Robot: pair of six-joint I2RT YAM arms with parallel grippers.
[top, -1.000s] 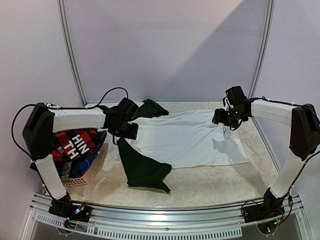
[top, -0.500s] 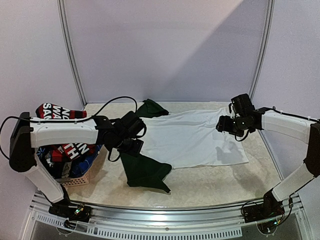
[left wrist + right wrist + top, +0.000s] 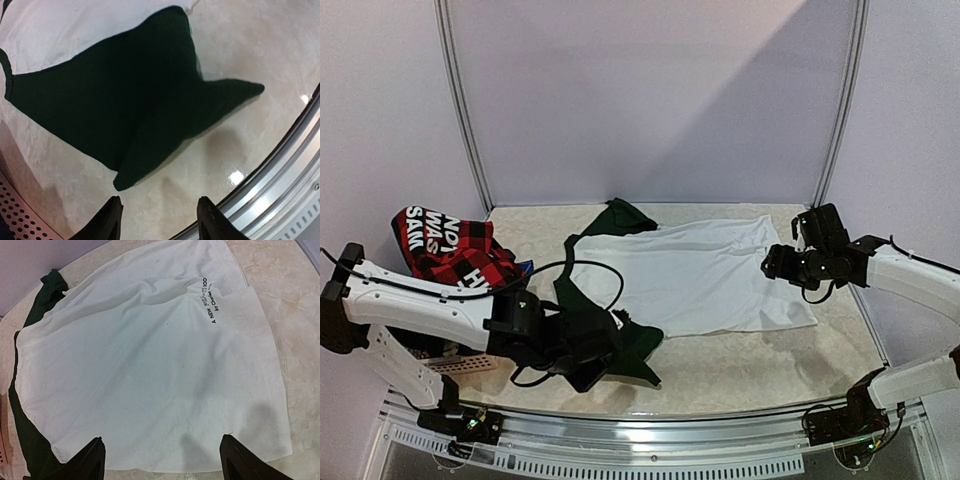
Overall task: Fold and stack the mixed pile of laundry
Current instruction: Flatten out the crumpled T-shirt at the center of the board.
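T-shirt (image 3: 700, 275) lies spread flat on the bench (image 3: 750, 370), unfolded; left gripper (image 3: 160, 202) hovers open and empty over its green sleeve (image 3: 150, 110), right gripper (image 3: 161, 440) wide and empty over the body, so each next needs an edge to pinch.

**Robot laboratory test cell**

Top view. A marble-patterned table (image 3: 750, 375) stands inside a bare booth. Plain pale walls (image 3: 650, 90) fill the upper frame, edged by slanted metal poles (image 3: 460, 100). An aluminium rail (image 3: 670, 455) along the bottom edge carries the bases of the left arm (image 3: 420, 305) and right arm (image 3: 920, 275), both white and black. A loose black cable (image 3: 603, 266) trails from the left arm. A T-shirt (image 3: 700, 280) lies on the table; a basket (image 3: 470, 362) of clothes stands at lower left.
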